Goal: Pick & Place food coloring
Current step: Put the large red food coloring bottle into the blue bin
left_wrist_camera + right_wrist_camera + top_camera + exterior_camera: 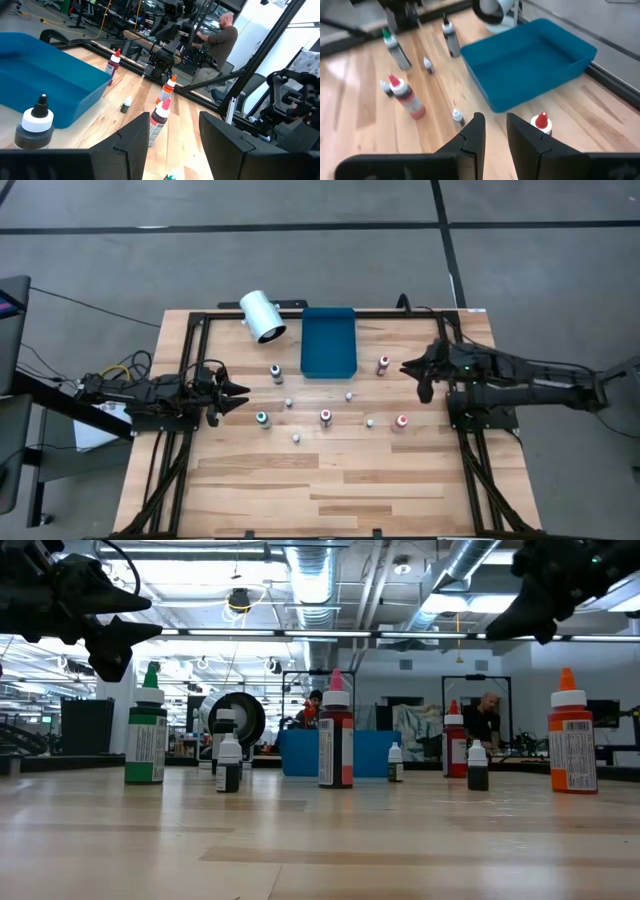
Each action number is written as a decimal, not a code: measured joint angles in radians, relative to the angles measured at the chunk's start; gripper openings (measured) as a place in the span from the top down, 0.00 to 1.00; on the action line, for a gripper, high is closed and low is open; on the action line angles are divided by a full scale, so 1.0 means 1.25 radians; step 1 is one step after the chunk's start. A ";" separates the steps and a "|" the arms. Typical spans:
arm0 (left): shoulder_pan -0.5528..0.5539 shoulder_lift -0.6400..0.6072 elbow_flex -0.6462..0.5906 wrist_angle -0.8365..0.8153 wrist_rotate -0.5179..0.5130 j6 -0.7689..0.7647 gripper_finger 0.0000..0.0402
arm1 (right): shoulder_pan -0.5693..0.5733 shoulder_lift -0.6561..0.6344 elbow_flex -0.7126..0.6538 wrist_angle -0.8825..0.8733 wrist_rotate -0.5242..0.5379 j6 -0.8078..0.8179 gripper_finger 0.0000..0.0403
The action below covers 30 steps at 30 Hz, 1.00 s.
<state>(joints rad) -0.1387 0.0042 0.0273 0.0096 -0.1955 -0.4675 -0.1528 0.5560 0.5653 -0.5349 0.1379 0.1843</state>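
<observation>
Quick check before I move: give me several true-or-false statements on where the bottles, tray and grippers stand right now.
1. The blue rectangular tray holds no bottles. True.
2. The left gripper grips the green-topped bottle. False: its fingers are apart and empty, the bottle stands on the table.
3. The large white cylinder stands upright. False: it lies on its side.
4. The right gripper hovers near the red-topped bottle, holding nothing. True.
</observation>
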 joint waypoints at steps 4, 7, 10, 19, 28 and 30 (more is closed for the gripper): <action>0.000 0.000 0.000 0.000 0.000 0.000 0.59 | 0.000 0.078 0.043 -0.015 0.001 -0.029 0.83; 0.000 0.000 0.000 0.000 0.000 0.000 0.59 | 0.000 0.134 0.070 -0.032 0.001 -0.028 0.83; 0.000 0.000 0.000 0.000 0.000 0.000 0.59 | -0.011 0.176 0.096 -0.030 0.001 -0.024 0.83; 0.000 0.000 0.000 0.000 0.000 0.000 0.59 | -0.082 0.270 0.166 -0.105 -0.005 -0.022 0.74; 0.000 0.000 0.000 0.000 0.000 0.000 0.59 | -0.131 0.351 0.180 -0.153 -0.013 0.026 0.46; 0.000 0.000 0.000 0.000 0.000 0.000 0.59 | -0.138 0.379 0.180 -0.153 -0.014 0.023 0.40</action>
<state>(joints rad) -0.1387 0.0040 0.0273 0.0090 -0.1951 -0.4675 -0.3247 1.0299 0.7898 -0.7265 0.1204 0.2125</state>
